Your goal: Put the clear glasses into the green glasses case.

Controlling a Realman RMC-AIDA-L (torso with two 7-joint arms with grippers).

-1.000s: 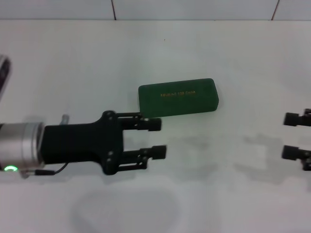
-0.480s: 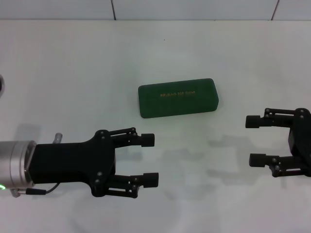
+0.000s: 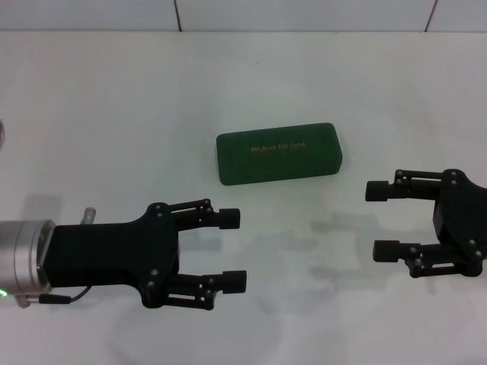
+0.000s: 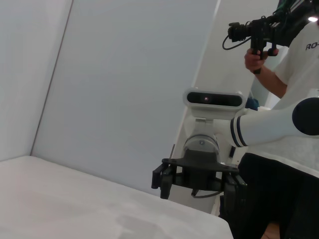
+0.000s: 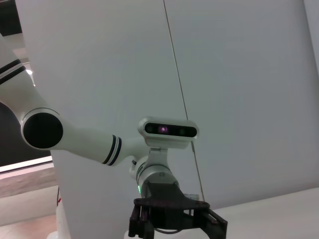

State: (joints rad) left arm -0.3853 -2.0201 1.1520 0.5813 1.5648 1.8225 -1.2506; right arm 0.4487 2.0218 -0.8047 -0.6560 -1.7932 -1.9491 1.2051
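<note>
The green glasses case [image 3: 278, 153] lies with its lid down in the middle of the white table [image 3: 114, 99], gold lettering facing up. The clear glasses are out of view. My left gripper [image 3: 233, 250] hovers nearer the front than the case and to its left, open and holding nothing. My right gripper [image 3: 380, 220] is to the case's right and a little nearer the front, also open and holding nothing. Both point inward at each other. The left wrist view shows the right gripper [image 4: 199, 180] from afar, and the right wrist view shows the left gripper [image 5: 177, 221].
A tiled wall [image 3: 304, 14] runs along the table's far edge. Behind the right arm, in the left wrist view, stands a person [image 4: 279, 40] with a camera. Bare tabletop surrounds the case.
My left gripper has pulled back from beside the case toward the front of the table. The right gripper has come in from the right edge toward the centre.
</note>
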